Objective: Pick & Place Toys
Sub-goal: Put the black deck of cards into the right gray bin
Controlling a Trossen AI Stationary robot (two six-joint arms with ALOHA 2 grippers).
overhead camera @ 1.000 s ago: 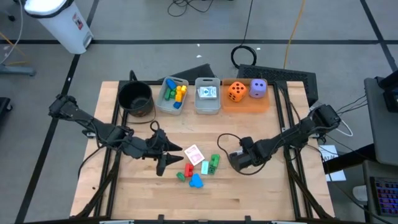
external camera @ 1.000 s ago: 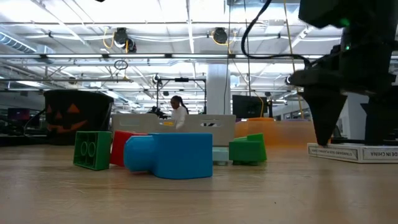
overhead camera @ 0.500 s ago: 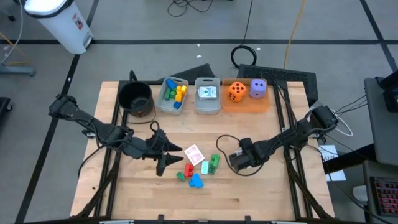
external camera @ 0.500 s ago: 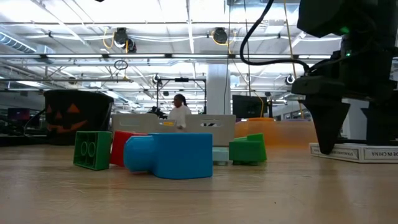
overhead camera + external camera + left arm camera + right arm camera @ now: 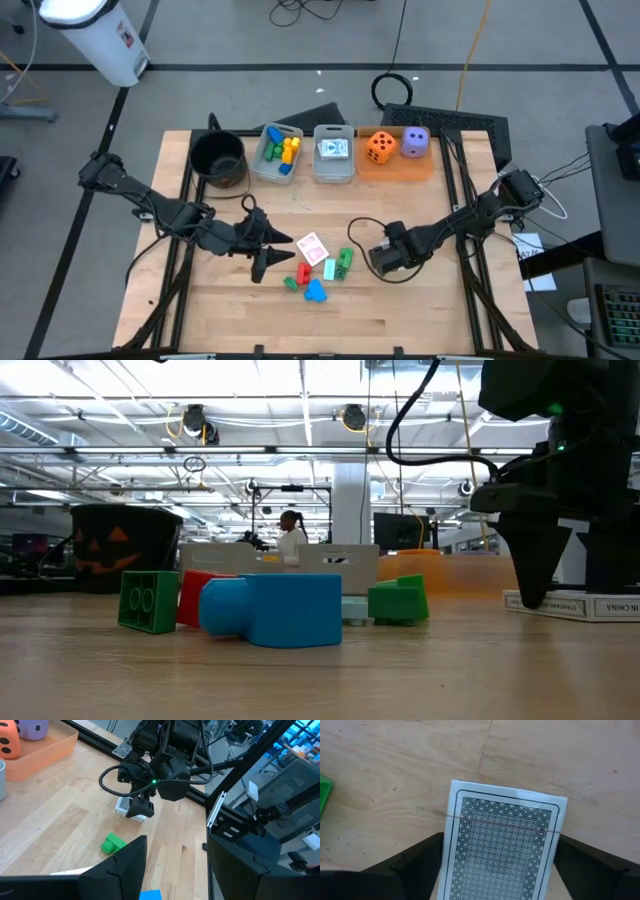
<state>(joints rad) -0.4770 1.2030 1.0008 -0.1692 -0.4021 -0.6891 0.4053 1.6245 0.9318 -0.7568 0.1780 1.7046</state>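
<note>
Right gripper (image 5: 381,262) low over card deck (image 5: 502,842) right of green block (image 5: 343,263), fingers spread either side, not yet clamped; best squared to long edges before closing; left gripper (image 5: 268,250) half-open, empty, idle

The right gripper (image 5: 380,262) is low at the table, fingers pointing down and standing apart. The left gripper (image 5: 262,250) hovers high near the table's middle, its 2 fingers parted.
</note>
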